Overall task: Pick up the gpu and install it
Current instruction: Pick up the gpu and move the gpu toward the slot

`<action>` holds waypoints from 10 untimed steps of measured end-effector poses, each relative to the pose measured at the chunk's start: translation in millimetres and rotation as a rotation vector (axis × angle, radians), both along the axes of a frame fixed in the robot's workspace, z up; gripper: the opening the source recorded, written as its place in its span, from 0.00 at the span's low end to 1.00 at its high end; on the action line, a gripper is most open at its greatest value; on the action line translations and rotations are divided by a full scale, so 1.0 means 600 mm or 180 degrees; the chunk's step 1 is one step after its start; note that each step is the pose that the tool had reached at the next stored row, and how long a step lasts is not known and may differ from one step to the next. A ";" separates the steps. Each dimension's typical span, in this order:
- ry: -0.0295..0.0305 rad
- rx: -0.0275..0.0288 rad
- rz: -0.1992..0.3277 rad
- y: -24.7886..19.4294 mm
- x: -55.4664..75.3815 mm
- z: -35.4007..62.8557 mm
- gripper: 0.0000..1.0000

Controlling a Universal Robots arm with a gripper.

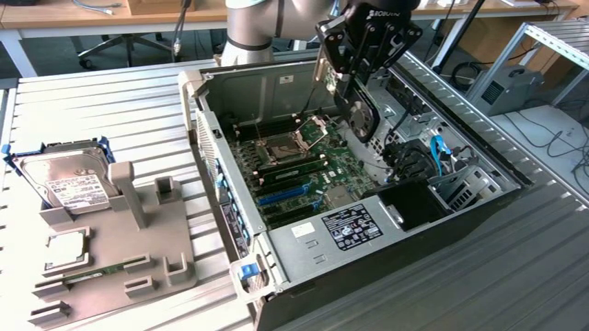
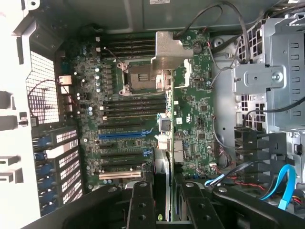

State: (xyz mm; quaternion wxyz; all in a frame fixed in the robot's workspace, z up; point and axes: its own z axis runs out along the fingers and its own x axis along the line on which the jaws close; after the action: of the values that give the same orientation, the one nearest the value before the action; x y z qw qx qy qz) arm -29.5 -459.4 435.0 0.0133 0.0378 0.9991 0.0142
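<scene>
Two black fingers point(image 2: 140, 205) of the gripper point(image 2: 167, 207) are pinching the gpu point(image 1: 361, 116), a thin flat card with a black round-fan cooler and a silver metal end bracket. It hangs on its edge in the air, above the open black and silver computer case point(image 1: 423, 276). Further below lies the green motherboard point(image 2: 190, 109) with its long black and blue expansion slots point(image 2: 121, 135). I judge that the picking up is done and the installing is in hand. The next move calls for the card's lower edge exactly parallel over one slot, the bracket toward the perforated rear panel point(image 2: 45, 90), and a straight, gentle push.
</scene>
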 end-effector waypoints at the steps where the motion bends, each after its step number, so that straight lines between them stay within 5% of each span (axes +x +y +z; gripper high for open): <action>1: 0.0000 0.0000 0.0000 0.0000 0.001 0.000 0.26; 10: 0.0000 0.0000 0.0000 0.0000 0.017 0.000 0.26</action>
State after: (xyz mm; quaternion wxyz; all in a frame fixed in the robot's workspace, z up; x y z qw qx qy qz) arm -19.1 -459.4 435.0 0.0133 0.0377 0.9991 0.0142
